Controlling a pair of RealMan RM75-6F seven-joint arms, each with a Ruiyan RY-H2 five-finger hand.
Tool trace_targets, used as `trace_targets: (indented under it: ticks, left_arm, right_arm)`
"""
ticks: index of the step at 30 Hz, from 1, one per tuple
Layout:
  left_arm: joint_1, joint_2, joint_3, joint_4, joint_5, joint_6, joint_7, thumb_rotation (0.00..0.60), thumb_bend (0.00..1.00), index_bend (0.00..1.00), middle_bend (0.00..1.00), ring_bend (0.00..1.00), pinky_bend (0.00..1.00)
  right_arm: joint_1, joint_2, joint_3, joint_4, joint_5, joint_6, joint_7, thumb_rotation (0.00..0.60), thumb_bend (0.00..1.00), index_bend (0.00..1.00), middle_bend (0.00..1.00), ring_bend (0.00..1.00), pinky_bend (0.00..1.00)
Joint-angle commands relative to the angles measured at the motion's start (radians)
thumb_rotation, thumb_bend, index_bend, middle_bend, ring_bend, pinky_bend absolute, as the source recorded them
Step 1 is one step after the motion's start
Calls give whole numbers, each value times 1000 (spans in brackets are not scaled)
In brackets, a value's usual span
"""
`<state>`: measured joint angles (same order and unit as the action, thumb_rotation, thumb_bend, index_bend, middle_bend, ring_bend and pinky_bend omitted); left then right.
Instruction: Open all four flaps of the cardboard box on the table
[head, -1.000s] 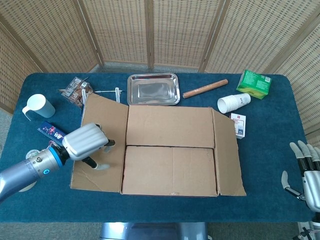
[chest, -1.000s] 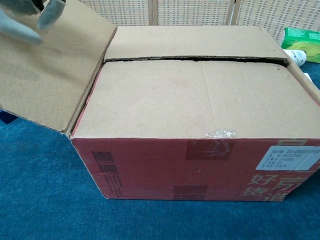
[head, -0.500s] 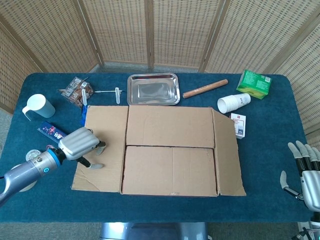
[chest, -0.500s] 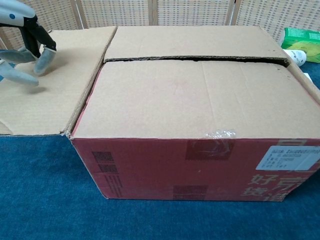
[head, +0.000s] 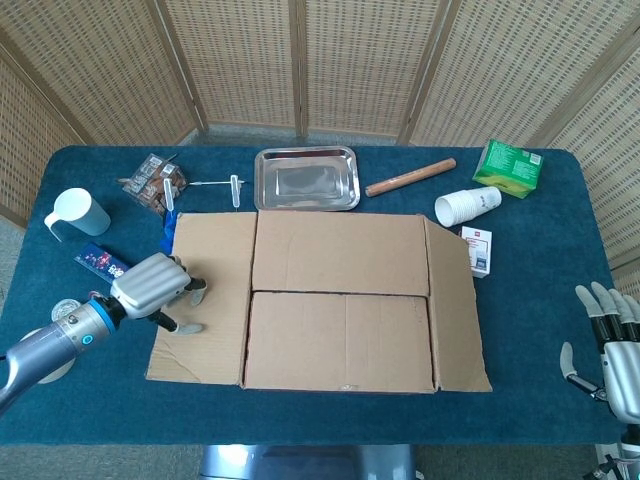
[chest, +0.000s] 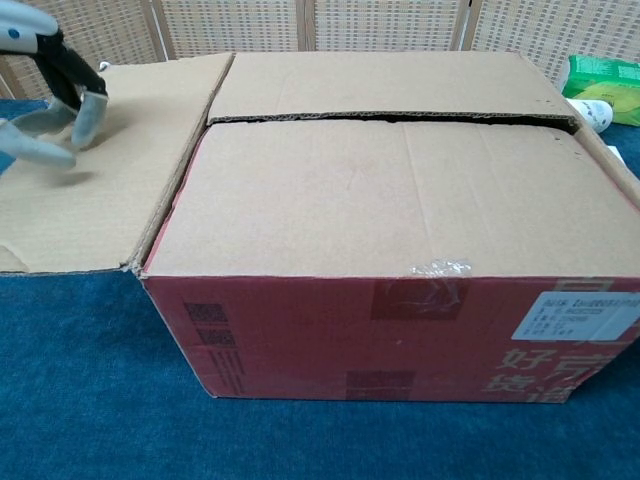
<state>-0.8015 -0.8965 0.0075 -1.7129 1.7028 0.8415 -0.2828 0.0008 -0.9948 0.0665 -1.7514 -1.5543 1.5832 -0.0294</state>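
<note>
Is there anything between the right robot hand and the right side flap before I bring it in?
Nothing visible. The right robot hand hangs open off the table's right edge, and only bare blue tablecloth lies between it and the right side flap. The small white carton and paper cups sit farther back, off that line.

One box (head: 345, 305) sits mid-frame with four flaps: two folded out at left and right, two shut. Upper frame: one tray (head: 306, 179), one rolling pin (head: 410, 177), one green pack (head: 508, 167), one stack of cups (head: 467, 205). At left, one mug (head: 78, 212). Two hands: left (head: 152, 287), right (head: 612, 345).
</note>
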Motion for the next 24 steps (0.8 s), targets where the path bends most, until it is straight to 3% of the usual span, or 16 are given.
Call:
trace_targets:
  ticks: [1, 5, 11, 13, 16, 20, 24]
  left_arm:
    - [22, 1, -14, 11, 8, 73, 2, 362, 6, 503, 692, 462, 370]
    - [37, -14, -20, 29, 16, 115, 22, 357, 7, 411, 385, 238, 295]
    - [42, -82, -58, 55, 18, 177, 131, 360, 6, 250, 68, 35, 175]
    - [35, -107, -73, 57, 8, 176, 184, 382, 7, 177, 10, 3, 115]
    - [10, -163, -108, 49, -19, 159, 278, 447, 6, 85, 0, 0, 25]
    - [-20, -224, -139, 42, -48, 136, 381, 530, 6, 48, 0, 0, 0]
    - [-62, -293, -168, 18, -104, 82, 459, 543, 7, 26, 0, 0, 0]
  right_arm:
    - [0, 2, -1, 0, -1, 0, 3, 256, 554, 0, 0, 0, 0]
    - [0, 3, -1, -1, -4, 2, 7, 257, 554, 0, 0, 0, 0]
    - [-1, 5, -2, -3, -6, 3, 13, 260, 555, 0, 0, 0, 0]
    - [0, 6, -2, -3, -7, 2, 15, 259, 555, 0, 0, 0, 0]
    - [0, 7, -3, -4, -9, 3, 18, 260, 555, 0, 0, 0, 0]
    - [-1, 10, -3, -4, -8, 4, 27, 257, 556, 0, 0, 0, 0]
    - [-3, 14, -3, -4, -9, 7, 39, 259, 555, 0, 0, 0, 0]
